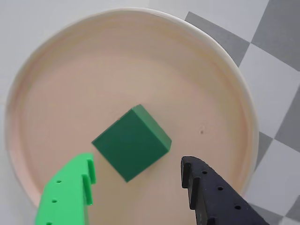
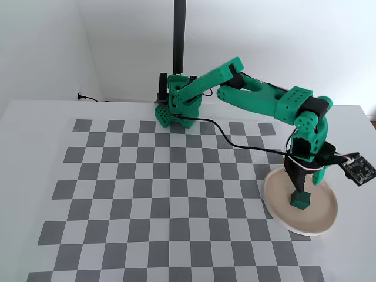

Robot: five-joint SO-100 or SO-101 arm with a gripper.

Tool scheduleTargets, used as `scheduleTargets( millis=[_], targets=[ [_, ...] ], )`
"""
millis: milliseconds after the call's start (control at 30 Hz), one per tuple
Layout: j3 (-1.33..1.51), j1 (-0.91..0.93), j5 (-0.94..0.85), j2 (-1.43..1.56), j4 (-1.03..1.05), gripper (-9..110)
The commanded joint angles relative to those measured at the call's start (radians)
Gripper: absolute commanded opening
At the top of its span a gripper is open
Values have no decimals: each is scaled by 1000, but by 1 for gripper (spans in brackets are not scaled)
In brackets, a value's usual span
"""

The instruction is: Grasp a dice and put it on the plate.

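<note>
the dice [image 1: 131, 142] sits on the plate [image 1: 225, 61]; the gripper [image 1: 138, 171] fingers are spread apart around nothing. only pulling away seems left.

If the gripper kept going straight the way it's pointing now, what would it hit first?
Probably the dice, lying between the open fingers of the gripper, with the plate beneath it. Depth is unclear.

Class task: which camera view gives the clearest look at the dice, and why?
The wrist view: the dice fills the middle, lying on the plate between the open tool's fingers. The fixed view shows it only as a small cube under the tool.
</note>
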Motion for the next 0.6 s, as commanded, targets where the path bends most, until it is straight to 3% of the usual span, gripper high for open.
scheduleTargets(
  millis=[0, 100, 333, 567],
  targets=[
    [-97, 6, -9, 236, 69, 6],
    [-95, 15, 0, 387, 179, -4],
    [-89, 57, 29, 611, 347, -4],
    [46, 115, 58, 845, 356, -4]
  ],
)
